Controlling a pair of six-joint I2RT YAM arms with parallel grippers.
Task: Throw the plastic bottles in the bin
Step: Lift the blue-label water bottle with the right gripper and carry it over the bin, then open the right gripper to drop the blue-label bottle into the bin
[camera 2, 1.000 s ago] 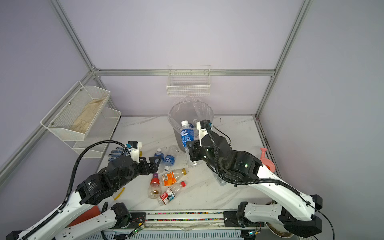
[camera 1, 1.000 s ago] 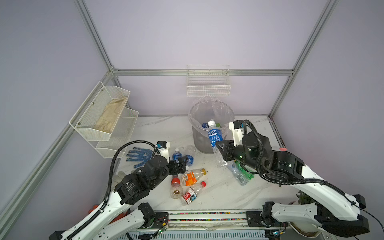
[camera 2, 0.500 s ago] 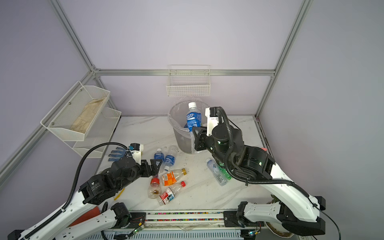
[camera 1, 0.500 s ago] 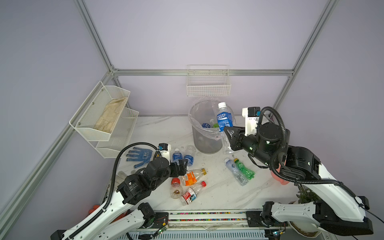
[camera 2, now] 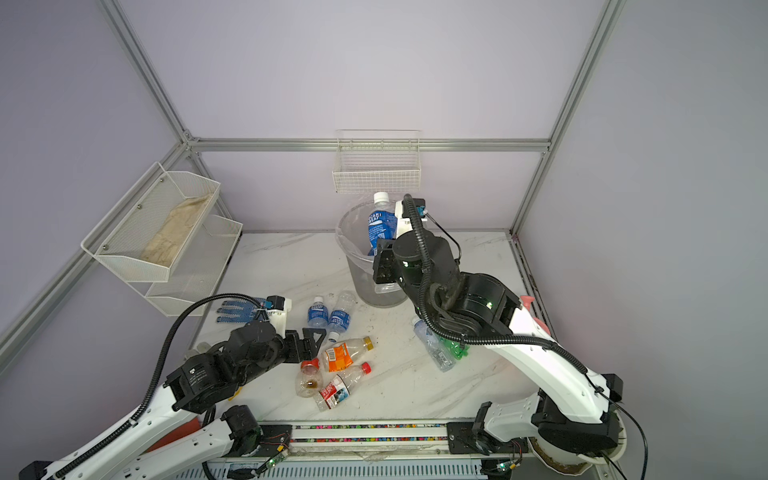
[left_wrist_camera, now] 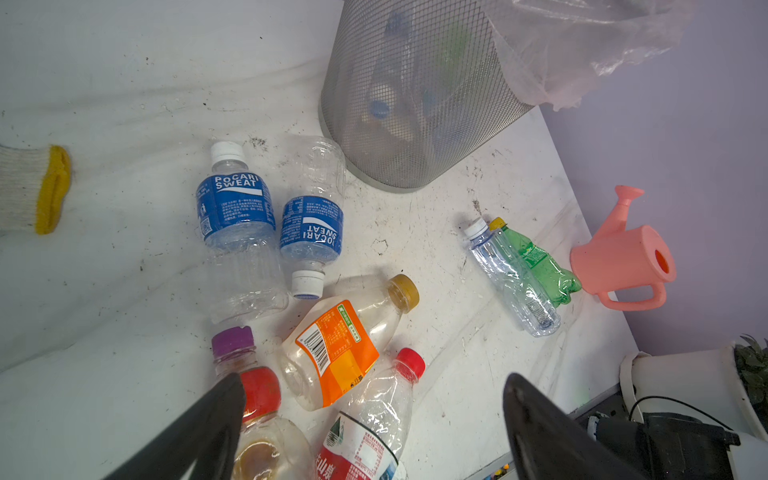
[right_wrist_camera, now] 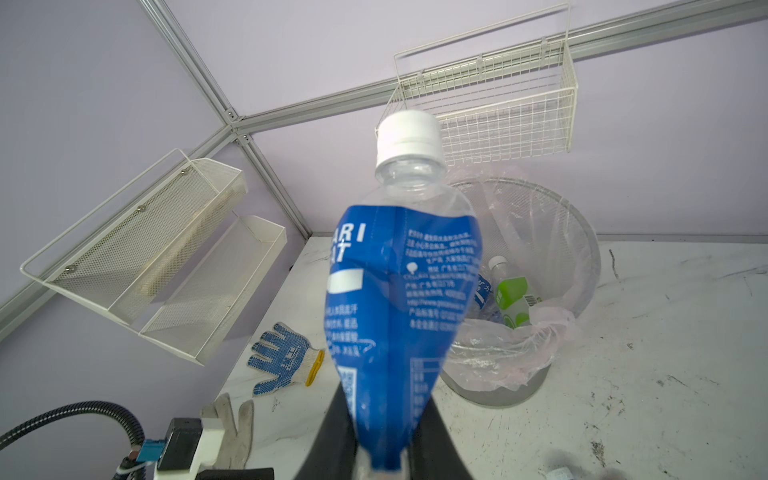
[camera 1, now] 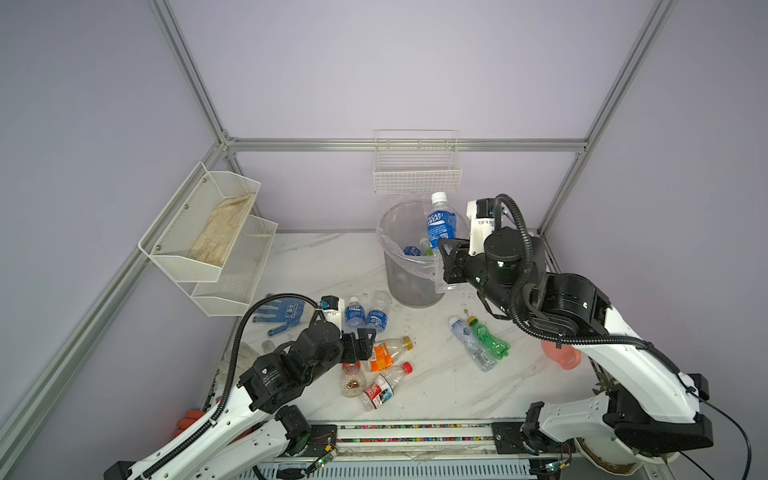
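Top views both showed the right tool [camera 1: 445,266] clamped on the lower body of a blue-labelled bottle [camera 1: 440,222]. The bottle was held cap-up, raised close to the rim of the bin [camera 1: 384,232]. Whether it hung over the opening could not be told. The left tool [camera 2: 309,337] hung low over the bench [camera 1: 436,386], just beside an orange-labelled bottle [camera 1: 384,352].

Left wrist view showed the left tool's fingers [left_wrist_camera: 224,399] spread wide and gripping nothing, above the orange-labelled bottle and a red-labelled bottle [left_wrist_camera: 365,440]. Two more blue bottles [left_wrist_camera: 235,216] lay side by side near the bin's base. A clear bottle [left_wrist_camera: 513,278] and a green bottle [left_wrist_camera: 538,262] lay touching, near a pink watering can [left_wrist_camera: 623,257].

Right wrist view showed the held bottle's label creased where the right tool pinched it. Behind it, a green-labelled bottle [right_wrist_camera: 513,299] lay inside the bin.
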